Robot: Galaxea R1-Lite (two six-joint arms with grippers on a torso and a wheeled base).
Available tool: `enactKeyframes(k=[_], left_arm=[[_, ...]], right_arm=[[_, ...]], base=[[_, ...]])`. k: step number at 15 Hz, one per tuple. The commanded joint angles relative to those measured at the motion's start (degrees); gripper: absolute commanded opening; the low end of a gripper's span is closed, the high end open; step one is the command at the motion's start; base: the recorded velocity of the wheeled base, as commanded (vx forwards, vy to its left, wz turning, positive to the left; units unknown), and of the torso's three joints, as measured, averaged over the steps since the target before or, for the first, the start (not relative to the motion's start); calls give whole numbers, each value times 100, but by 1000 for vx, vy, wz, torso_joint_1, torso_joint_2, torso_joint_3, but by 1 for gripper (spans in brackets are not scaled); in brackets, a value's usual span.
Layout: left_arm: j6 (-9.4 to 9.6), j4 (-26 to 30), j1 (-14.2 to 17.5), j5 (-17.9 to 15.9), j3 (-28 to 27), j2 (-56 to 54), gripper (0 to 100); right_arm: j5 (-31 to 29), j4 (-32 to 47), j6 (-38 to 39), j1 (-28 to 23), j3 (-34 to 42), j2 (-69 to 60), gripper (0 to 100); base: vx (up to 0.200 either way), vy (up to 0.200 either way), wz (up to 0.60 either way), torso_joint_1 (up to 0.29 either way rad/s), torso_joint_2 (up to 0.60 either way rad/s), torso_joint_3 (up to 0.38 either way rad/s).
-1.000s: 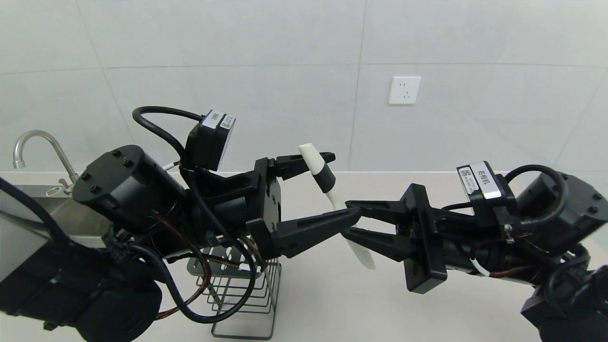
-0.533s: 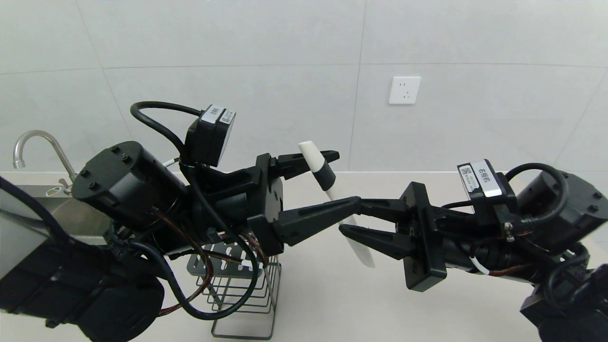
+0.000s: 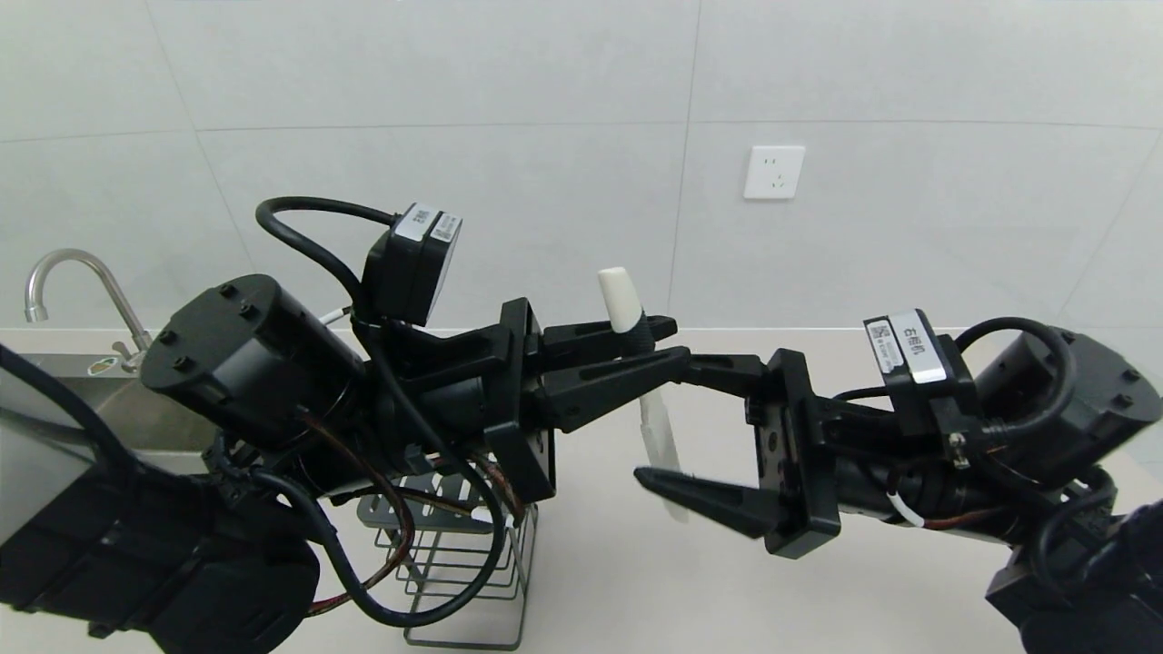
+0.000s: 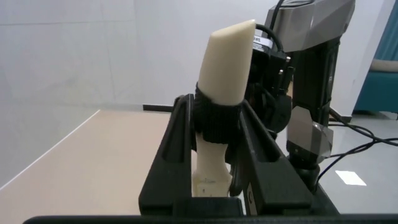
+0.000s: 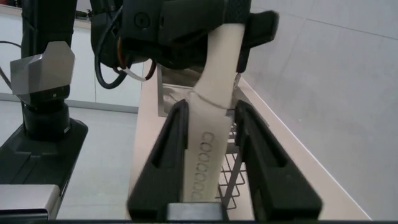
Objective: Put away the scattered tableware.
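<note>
A white utensil (image 3: 618, 295) with a black knurled band hangs nearly upright in the air above the counter. My left gripper (image 3: 661, 343) is shut on that black band, and the white tip sticks up above its fingers. The left wrist view shows the utensil (image 4: 227, 56) clamped in the left gripper (image 4: 214, 111). My right gripper (image 3: 677, 427) comes from the right and stands open, one finger above and one below the utensil's lower part. In the right wrist view the utensil (image 5: 208, 149) runs between the right gripper (image 5: 208, 115) fingers.
A wire cutlery rack (image 3: 454, 563) stands on the beige counter (image 3: 618, 581) below my left arm. A faucet (image 3: 68, 272) and steel sink (image 3: 54, 372) are at the far left. A wall socket (image 3: 773, 172) is on the tiled wall behind.
My left gripper has shut on the utensil's black band. My right gripper, which was shut on the lower part, has opened. The utensil has turned more upright.
</note>
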Motion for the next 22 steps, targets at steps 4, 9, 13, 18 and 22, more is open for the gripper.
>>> enactKeyframes(k=[4,9,13,18,22], left_arm=[[9,-8,87,343,22,-51,0],[519,-8,298,694,286,-262,0],[765,-8,219,686,646,-446,0],[1143,-8,210,694,875,-508,0],[1205,-8,210,694,963,-605,0]], right_arm=[[3,-6,-8,-77,252,-169,100],[-753,-6,10,-859,1342,-1918,100],[-859,12,10,-1642,2722,-3561,0],[-938,3466,159,-3628,2379,-7059,0],[-938,5628,177,-3839,1966,-8905,0]], base=[[0,0,0,0,0,0],[0,0,0,0,0,0],[0,0,0,0,0,0],[0,0,0,0,0,0],[0,0,0,0,0,0]])
